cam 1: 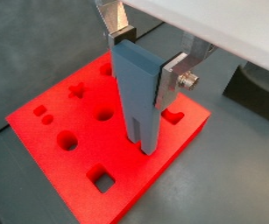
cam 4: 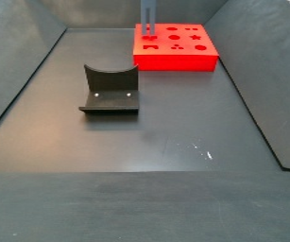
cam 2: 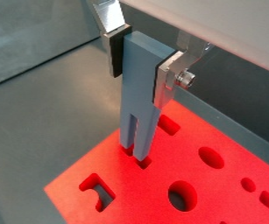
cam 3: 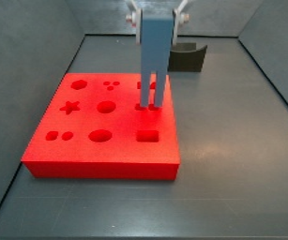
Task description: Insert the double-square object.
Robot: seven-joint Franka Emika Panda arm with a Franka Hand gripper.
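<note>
Silver fingers (cam 1: 174, 70) of the gripper (cam 1: 148, 54) clamp the upright double-square object (cam 1: 140, 92), prongs meeting the red board (cam 1: 54, 118).

Double-square object (cam 3: 155, 52) was blue-grey. Board (cam 3: 102, 127) was bright red, its shaped holes darker. Notched block (cam 4: 110, 90) was dark grey. Tool (cam 1: 148, 54) fingers were silver with dark pads. Bench (cam 4: 147, 142) was dull grey.

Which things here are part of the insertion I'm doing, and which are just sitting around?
Part of the job:
- gripper, shut on the blue slab above the board
- blue slab, upright, prongs at the board's holes
- red board, the target

Just lying about:
- dark grey notched block, on the floor apart from the board
</note>
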